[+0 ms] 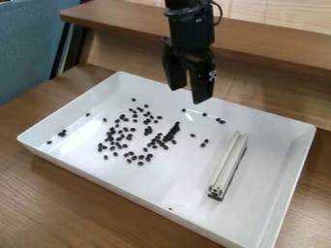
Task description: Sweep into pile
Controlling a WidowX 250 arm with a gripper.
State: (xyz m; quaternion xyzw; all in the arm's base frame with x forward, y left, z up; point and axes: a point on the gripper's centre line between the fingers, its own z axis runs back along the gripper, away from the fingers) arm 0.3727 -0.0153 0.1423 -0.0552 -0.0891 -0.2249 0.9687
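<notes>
Arm (188,31) cropped up top; gripper (188,93), jaws spread, above white tray (161,191), far side. In tray: pale bar (226,164), dark beans (173,132) clumped beyond counting. Behind tray: wooden ledge (123,20).

Above the tray (181,174), the arm (188,29) is cut off by the top edge; the tray's near right corner runs past the bottom edge. Left of the tray, a blue panel (26,48) is cut off. Inside the tray, crowded dark pieces (173,133) partly hide one another, too small to identify.
</notes>
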